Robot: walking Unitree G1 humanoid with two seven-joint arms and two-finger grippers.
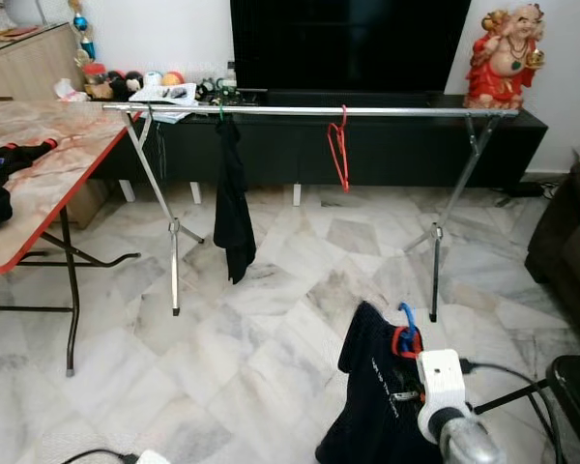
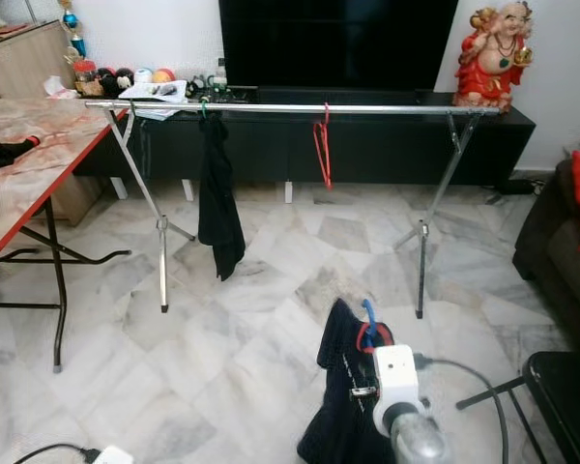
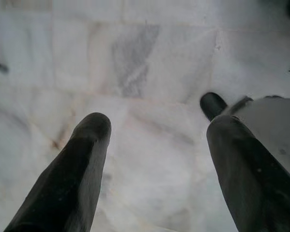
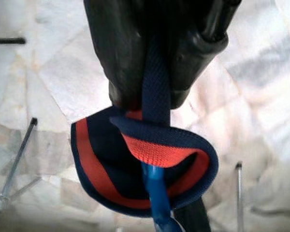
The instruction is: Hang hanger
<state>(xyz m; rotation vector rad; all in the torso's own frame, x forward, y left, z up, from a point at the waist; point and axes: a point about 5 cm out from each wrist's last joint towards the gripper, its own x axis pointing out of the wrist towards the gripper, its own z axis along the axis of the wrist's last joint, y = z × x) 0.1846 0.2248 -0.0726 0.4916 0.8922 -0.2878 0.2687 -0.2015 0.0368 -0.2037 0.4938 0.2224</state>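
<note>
On the marble floor a silver drying rack stands well ahead. The right gripper is clamped on a dark garment's collar loop, with its blue hanger's hook sticking up just beyond the fingers. The left gripper hangs idle with fingers spread.

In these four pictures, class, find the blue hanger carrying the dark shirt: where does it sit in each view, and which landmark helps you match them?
Left eye view: the blue hanger, its hook above the dark shirt, low and right of centre, at the right gripper.
Right eye view: low, just right of centre.
Left wrist view: not in it.
Right wrist view: low centre, through the collar.
Shared landmark: the drying rack.
</note>
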